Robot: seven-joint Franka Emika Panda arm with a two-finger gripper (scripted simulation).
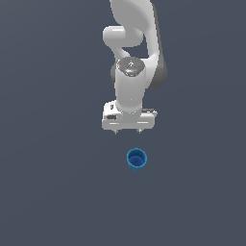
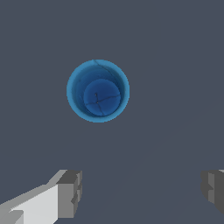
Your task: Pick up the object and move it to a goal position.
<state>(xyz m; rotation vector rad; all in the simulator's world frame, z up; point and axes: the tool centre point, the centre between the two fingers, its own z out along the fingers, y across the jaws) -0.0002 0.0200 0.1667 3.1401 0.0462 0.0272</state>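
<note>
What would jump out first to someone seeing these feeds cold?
The bright blue cup stands upright and alone on the dark grey floor, its hollow darker inside plain in the wrist view. Just behind it in the exterior view hangs the white arm, its gripper open and empty, not touching the cup.

Simulator render — featureless grey floor (image 1: pixel 48 192)

Small blue cup (image 1: pixel 137 159) — upright, hollow, darker inside
</note>
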